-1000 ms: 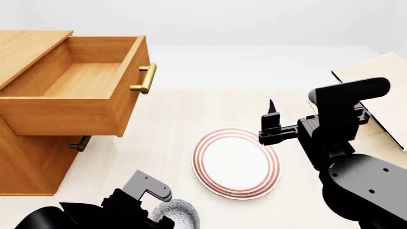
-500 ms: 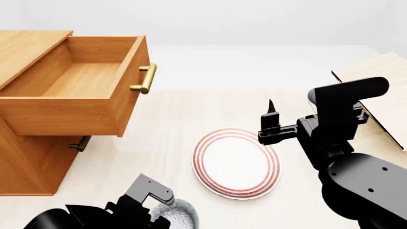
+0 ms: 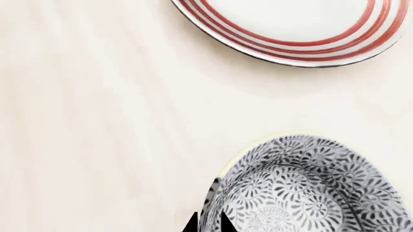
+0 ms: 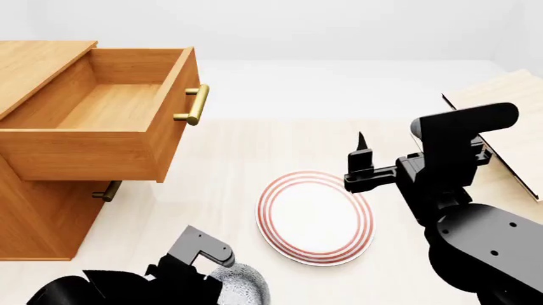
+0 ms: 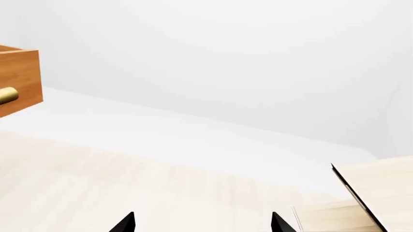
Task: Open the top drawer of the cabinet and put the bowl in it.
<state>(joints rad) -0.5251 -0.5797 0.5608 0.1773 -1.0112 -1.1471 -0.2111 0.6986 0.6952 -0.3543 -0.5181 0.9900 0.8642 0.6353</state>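
Observation:
The bowl [image 3: 303, 188], white with a blue-grey pattern, sits at the bottom edge of the head view [image 4: 244, 286], near the plate. My left gripper [image 3: 208, 223] is shut on the bowl's rim, one black fingertip inside and one outside. The cabinet [image 4: 34, 216] stands at the left. Its top drawer [image 4: 110, 108] is pulled out and empty, brass handle [image 4: 195, 105] facing right. My right gripper [image 5: 201, 223] is open with nothing between its fingers. It hovers just right of the plate in the head view [image 4: 363, 155].
A flat white plate with red rings [image 4: 316, 216] lies between the two arms, also in the left wrist view [image 3: 303, 29]. A pale wooden shelf rack [image 4: 500, 114] stands at the right edge. A lower drawer handle [image 4: 108, 190] shows under the open drawer.
My left arm has shifted slightly at the bowl, dipping and then coming back up a little. The right arm, plate and drawer have not moved.

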